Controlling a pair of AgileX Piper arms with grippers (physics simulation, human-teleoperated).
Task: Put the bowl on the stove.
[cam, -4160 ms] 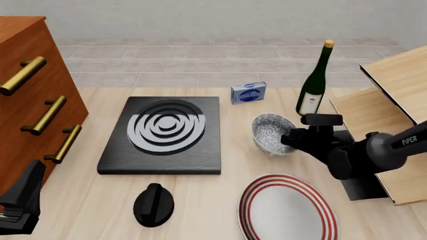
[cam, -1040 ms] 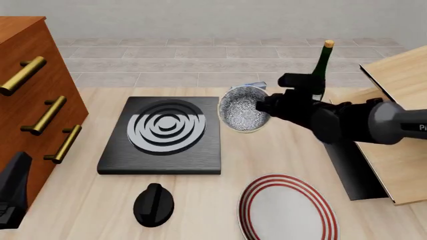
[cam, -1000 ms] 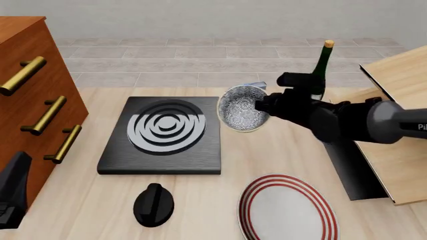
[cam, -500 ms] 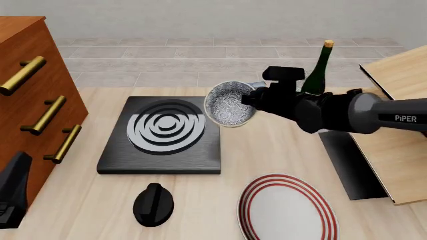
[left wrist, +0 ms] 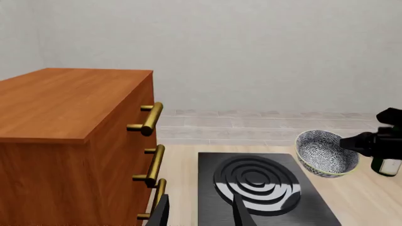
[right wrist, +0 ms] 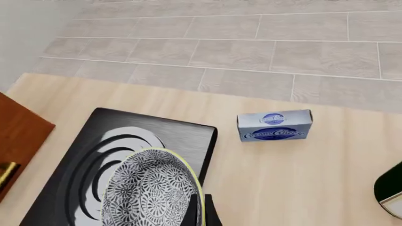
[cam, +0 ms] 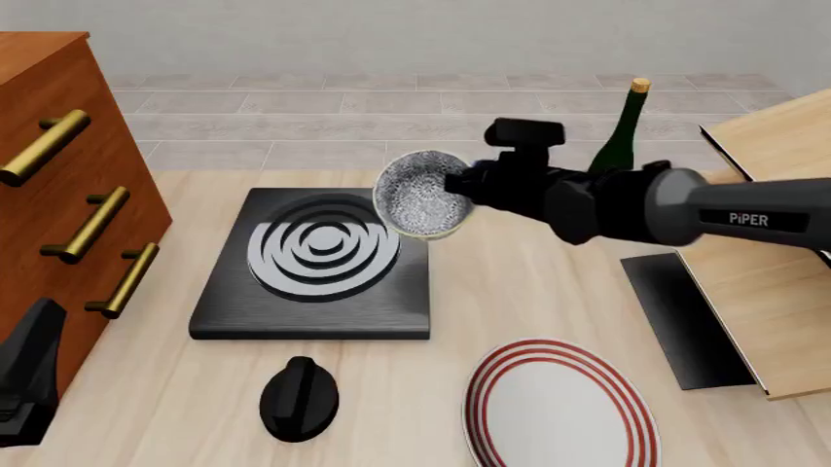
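The speckled bowl (cam: 418, 195) hangs in the air, tilted, over the right edge of the black stove (cam: 315, 261). My right gripper (cam: 453, 184) is shut on its rim. The right wrist view shows the bowl (right wrist: 150, 193) above the stove (right wrist: 119, 160), right by the burner rings. In the left wrist view the bowl (left wrist: 325, 154) floats to the right of the stove (left wrist: 259, 186). My left gripper (cam: 29, 375) rests low at the table's near left corner, by the drawers, its fingers (left wrist: 238, 213) apart with nothing between them.
A wooden drawer cabinet (cam: 58, 204) stands at the left. A red-striped plate (cam: 559, 409) and a black knob (cam: 299, 397) lie near the front. A green bottle (cam: 621, 136) and a blue box (right wrist: 274, 125) sit at the back. A wooden shelf (cam: 766, 243) stands at the right.
My right gripper has lifted the bowl off the table and carried it left and farther back, from beside the bottle to over the stove's right edge. The left arm has barely moved.
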